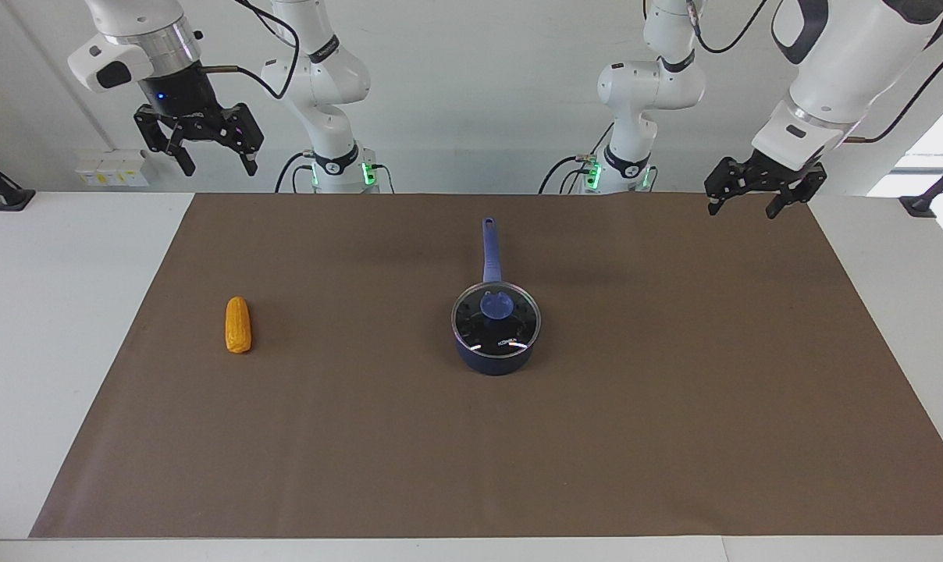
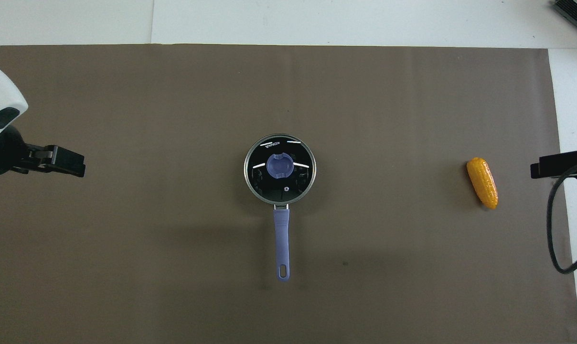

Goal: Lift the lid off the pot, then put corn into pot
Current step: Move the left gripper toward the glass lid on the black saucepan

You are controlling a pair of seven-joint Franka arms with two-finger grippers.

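From my remote station I see a white surface [image 1: 58, 312] covered by a brown mat [image 1: 471, 437] filling most of the frame. A plain white wall [image 1: 471, 94] spans the top; a bright window [image 1: 928, 148] glows at upper right.

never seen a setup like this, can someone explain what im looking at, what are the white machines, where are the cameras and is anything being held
The white machines are two robot arms at a table. One picture faces them from across the table; the other looks down from above their end. On the brown mat sits a dark pot, handle toward the robots, with a glass lid on it. A corn cob lies toward the right arm's end. Each arm ends in a two-finger end effector: the left end effector and right end effector both hang open in the air, holding nothing.
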